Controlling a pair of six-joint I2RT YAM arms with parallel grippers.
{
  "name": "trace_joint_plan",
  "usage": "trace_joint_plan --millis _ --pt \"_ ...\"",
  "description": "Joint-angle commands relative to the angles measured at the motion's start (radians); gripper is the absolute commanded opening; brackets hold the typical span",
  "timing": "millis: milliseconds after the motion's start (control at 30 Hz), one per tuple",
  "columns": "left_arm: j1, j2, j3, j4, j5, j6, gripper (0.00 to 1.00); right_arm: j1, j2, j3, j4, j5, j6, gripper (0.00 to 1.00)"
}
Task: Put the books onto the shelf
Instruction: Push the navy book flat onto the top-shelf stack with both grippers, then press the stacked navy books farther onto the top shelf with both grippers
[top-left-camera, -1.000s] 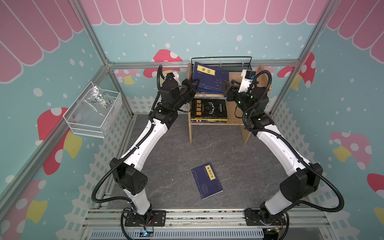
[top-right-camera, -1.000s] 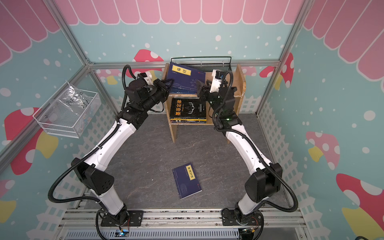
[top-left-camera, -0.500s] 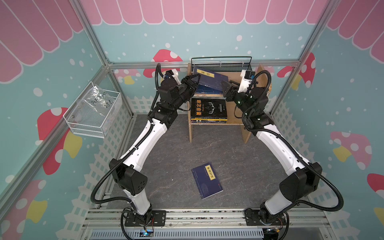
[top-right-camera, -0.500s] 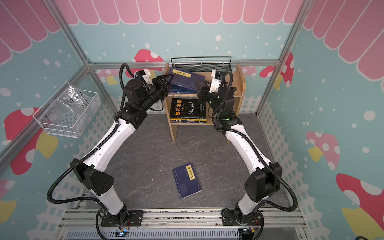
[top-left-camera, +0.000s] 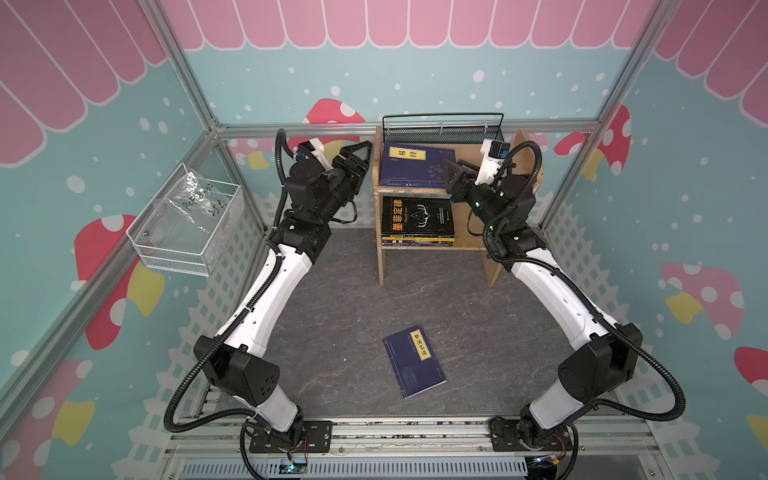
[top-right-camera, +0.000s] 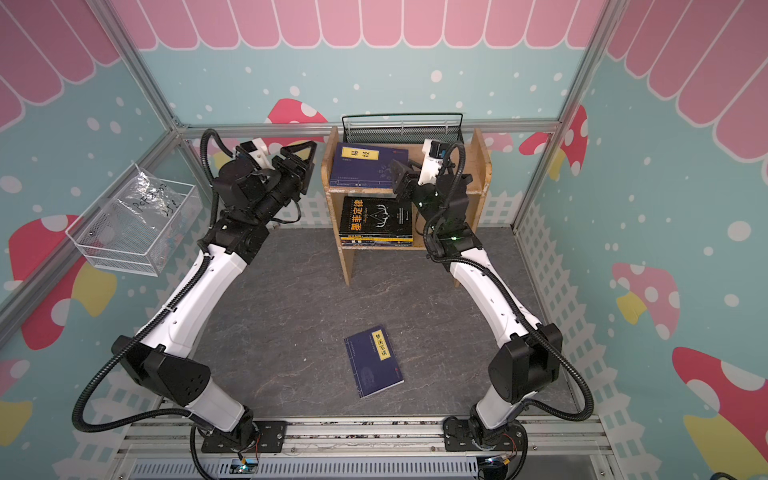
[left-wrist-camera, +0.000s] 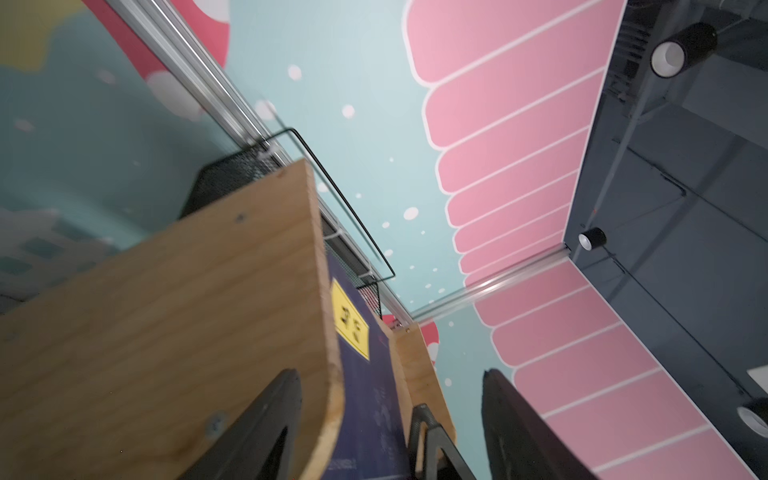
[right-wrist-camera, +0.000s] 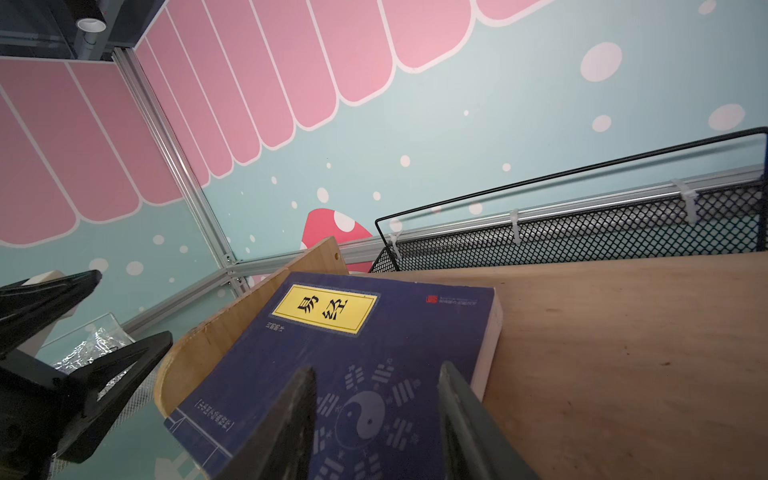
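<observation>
Up on the top tier of the shelf (top-left-camera: 380, 257), a stack of navy books (top-left-camera: 409, 168) lies flat, the top one with its yellow label up. It sits against the left side panel, slightly skewed, with bare board to its right. On the lower tier there's a stack (top-left-camera: 417, 216) with a black cover on top and several thin spines under it. I can't count them from here.

Left gripper (top-left-camera: 365, 156): jaws apart and empty, just outside the left side panel at top-tier height. In the left wrist view nothing is clamped between its fingers (left-wrist-camera: 257, 432).

Right gripper (top-left-camera: 449, 178): jaws also apart, at the near right corner of the top navy book. The right wrist view shows both fingers (right-wrist-camera: 291, 419) spread over the cover. I see no clamp on it, but can't tell whether a tip touches.

Still to do: another navy book (top-left-camera: 413, 361) lies flat on the grey floor (top-left-camera: 332, 311) mid-workspace, label up and rotated, well apart from the shelf. It's the only one I can see off the shelf.

My read is nearly done, with one pick-and-place left. A thin paperback lying flat probably needs an edge lift or a slide, and the fingers could skid on the cover. The top tier has room. The black mesh basket (top-left-camera: 442, 133) behind the shelf and the white wire basket (top-left-camera: 187, 232) aren't targets.
</observation>
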Motion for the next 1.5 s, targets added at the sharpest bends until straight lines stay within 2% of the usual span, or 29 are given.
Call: trace_joint_plan --millis 0,100,267,367,600,767,900,1067,1200,1467 --pt "0.039 -0.041 -0.054 -0.045 -0.046 0.049 0.72 -0.001 0.062 -0.024 -0.081 -0.011 0.02 0.49" --pt "0.052 -0.061 -0.02 -0.063 0.018 0.206 0.72 -0.001 0.059 -0.027 -0.082 -0.023 0.02 0.49" --pt "0.053 -0.038 0.053 -0.145 0.295 0.501 0.73 0.002 0.044 -0.027 -0.088 -0.054 0.017 0.51" --pt "0.053 -0.043 0.029 -0.158 0.395 0.613 0.72 0.002 0.033 -0.028 -0.106 -0.097 0.011 0.54" --pt "0.048 -0.036 0.0 -0.195 0.466 0.765 0.71 0.008 0.019 -0.036 -0.112 -0.187 -0.045 0.59" --pt "0.041 -0.021 -0.03 -0.153 0.52 0.799 0.68 0.009 0.021 -0.052 -0.098 -0.169 -0.093 0.6" --pt "0.021 -0.002 -0.03 -0.154 0.481 0.827 0.64 0.009 0.031 -0.052 -0.097 -0.132 -0.137 0.61" --pt "0.011 0.014 -0.028 -0.123 0.463 0.83 0.55 0.01 0.023 -0.077 -0.05 -0.211 -0.281 0.66" --pt "0.01 0.032 -0.015 -0.121 0.467 0.827 0.55 0.01 0.003 -0.116 -0.02 -0.209 -0.396 0.71" --pt "-0.005 0.035 -0.027 -0.121 0.4 0.858 0.54 0.01 -0.001 -0.126 -0.02 -0.188 -0.489 0.72"
